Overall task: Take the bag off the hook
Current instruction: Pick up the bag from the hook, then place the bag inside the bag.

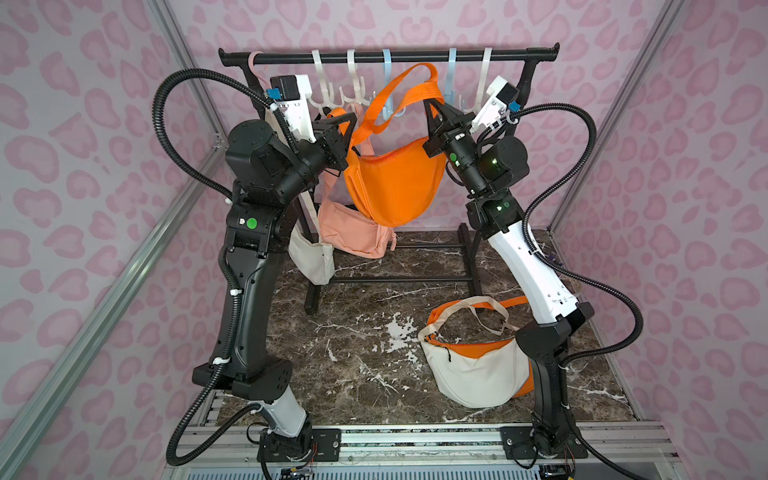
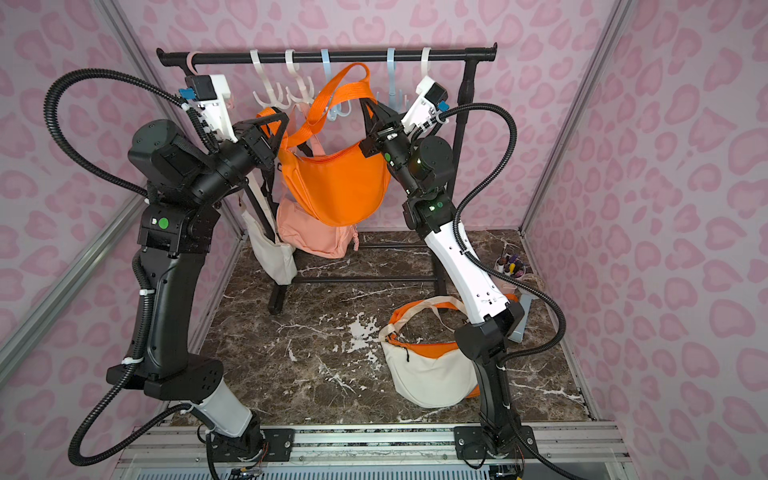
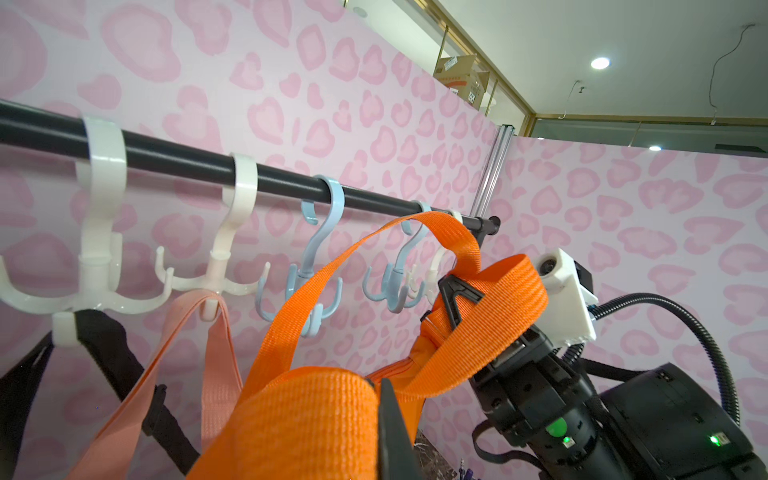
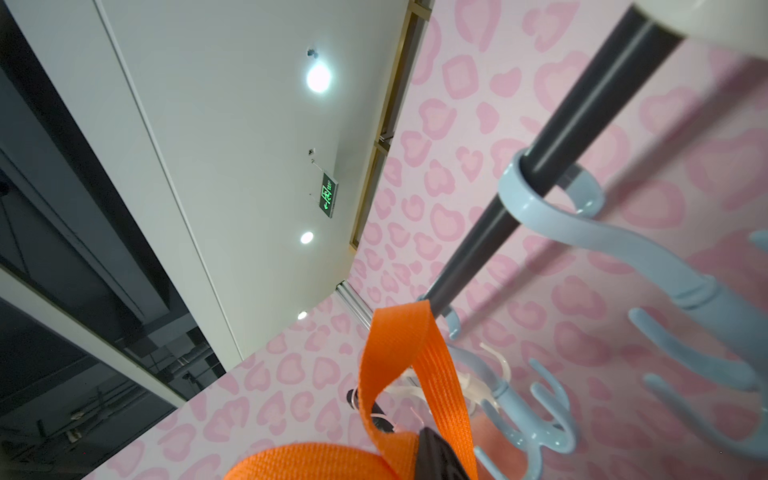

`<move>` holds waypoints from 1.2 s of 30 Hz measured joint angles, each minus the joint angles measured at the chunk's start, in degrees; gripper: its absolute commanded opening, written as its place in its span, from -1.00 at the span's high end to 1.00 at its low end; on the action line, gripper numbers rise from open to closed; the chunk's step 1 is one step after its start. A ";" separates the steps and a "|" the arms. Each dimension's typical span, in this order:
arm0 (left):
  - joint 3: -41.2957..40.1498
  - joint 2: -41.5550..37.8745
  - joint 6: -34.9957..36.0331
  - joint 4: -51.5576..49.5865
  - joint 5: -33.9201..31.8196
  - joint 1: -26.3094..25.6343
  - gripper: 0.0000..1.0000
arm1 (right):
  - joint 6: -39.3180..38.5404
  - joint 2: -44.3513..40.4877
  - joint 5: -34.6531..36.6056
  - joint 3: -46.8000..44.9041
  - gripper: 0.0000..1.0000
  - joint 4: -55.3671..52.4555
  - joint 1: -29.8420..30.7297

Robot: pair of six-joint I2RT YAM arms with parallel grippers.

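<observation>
Both the left gripper (image 1: 350,120) and right gripper (image 1: 434,104) pinch the strap (image 1: 415,89) of the orange bag (image 1: 395,183), which hangs between them before the blue hook (image 1: 387,68). The strap looks unhooked; next, draw it clear and lower.

Spare bags, marble worktop (image 1: 353,361)
Peach bag (image 1: 353,235) hangs just beside cream bag (image 1: 311,262); cream and orange bags lie on worktop.

6 hooks (image 1: 319,79) on 1 rail (image 1: 419,55) (3 wht, 2 blue, 1 pink); 5+ bags (image 1: 395,183); 2 arms (image 1: 249,291).
</observation>
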 measured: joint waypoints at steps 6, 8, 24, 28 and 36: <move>0.00 -0.44 0.37 3.19 -0.87 0.00 0.93 | -1.25 -0.76 -0.83 0.33 1.00 0.76 0.72; -0.13 -0.70 0.46 3.76 -0.83 0.00 0.93 | -1.46 -1.70 -1.14 -0.37 1.00 0.33 0.81; -27.43 -20.59 0.92 4.37 10.14 -0.07 0.93 | -11.39 -37.35 1.86 -48.81 1.00 -0.15 4.20; -33.79 -23.63 -0.48 4.63 15.63 -1.07 0.93 | -14.62 -45.07 3.61 -55.69 1.00 -3.72 6.12; -41.48 -25.44 -0.68 3.82 22.25 -6.25 0.93 | -16.04 -57.90 8.24 -66.97 1.00 -13.44 6.69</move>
